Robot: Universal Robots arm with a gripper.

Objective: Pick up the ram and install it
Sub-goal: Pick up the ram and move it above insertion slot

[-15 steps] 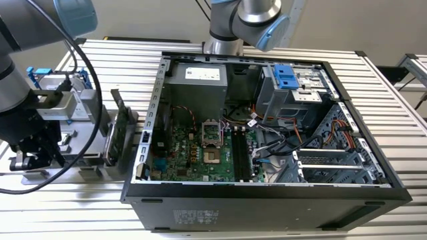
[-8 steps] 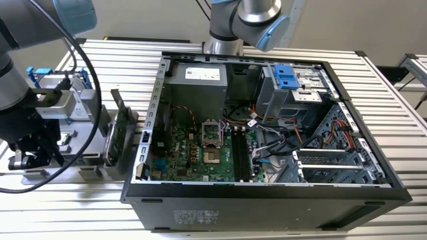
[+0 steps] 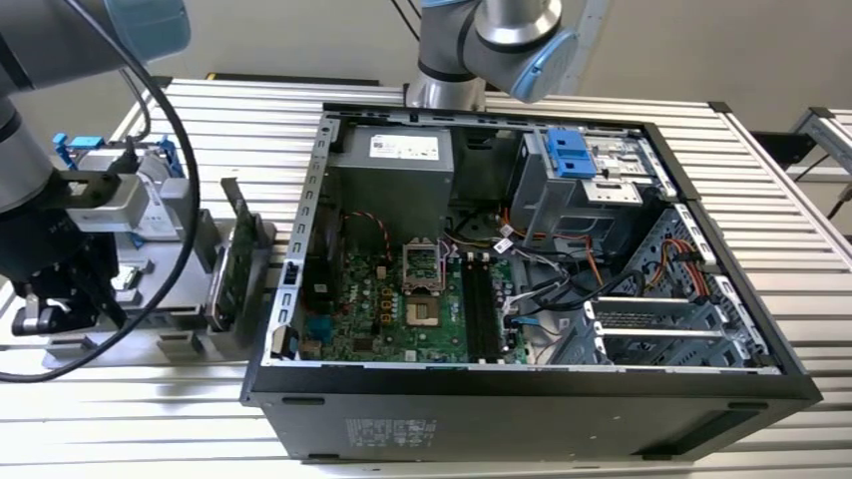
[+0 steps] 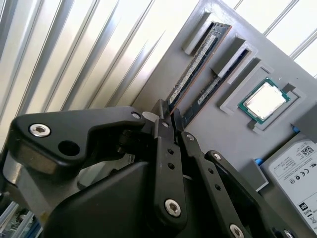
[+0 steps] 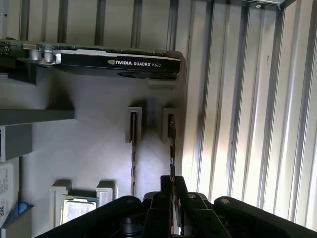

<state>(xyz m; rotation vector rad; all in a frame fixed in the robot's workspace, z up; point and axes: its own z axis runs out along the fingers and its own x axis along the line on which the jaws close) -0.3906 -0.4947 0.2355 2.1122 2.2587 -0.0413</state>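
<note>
The tool has its two black fingers drawn together on the near end of the ram, one finger on each face of the thin dark stick. The ram stands on edge in the outermost slot of a grey holder, right at the holder's edge beside the bare slats of the desk, and its far end sits in a small raised bracket. Just beside it, in the neighbouring slot, a second memory stick stands parallel, untouched. Past that, a square processor lies flat in its own pocket, with a silver hard drive near it. At the holder's far end a green card stands on edge across the plate. In the exterior view the holder lies at the exterior view's left, well apart from the motherboard inside the open computer case, which lies on its side on the desk. Beyond the case stands the arm's base.
</note>
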